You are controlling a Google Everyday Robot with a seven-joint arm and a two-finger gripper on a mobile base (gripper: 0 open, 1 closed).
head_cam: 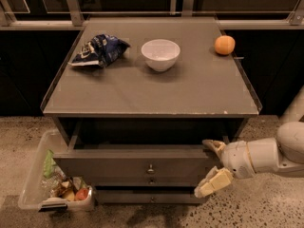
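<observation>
Bowl (161,54) empty on counter (152,96), floor bin (32,186) holding food scraps, chip bag (99,50) and orange (224,45) alongside, end effector (212,165) at drawer (137,161) right end, fingers apart.

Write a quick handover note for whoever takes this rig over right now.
Tool: open, holding nothing, fingers spread at the right end of the grey top drawer.
Things: the drawer stands partly out of the grey metal cabinet. On top are a crumpled blue chip bag, a white round bowl and an orange fruit. A clear plastic bin of scraps sits on the floor, left.
Done: drawer partly out.
Left: it is neither fully out nor shut.
</observation>
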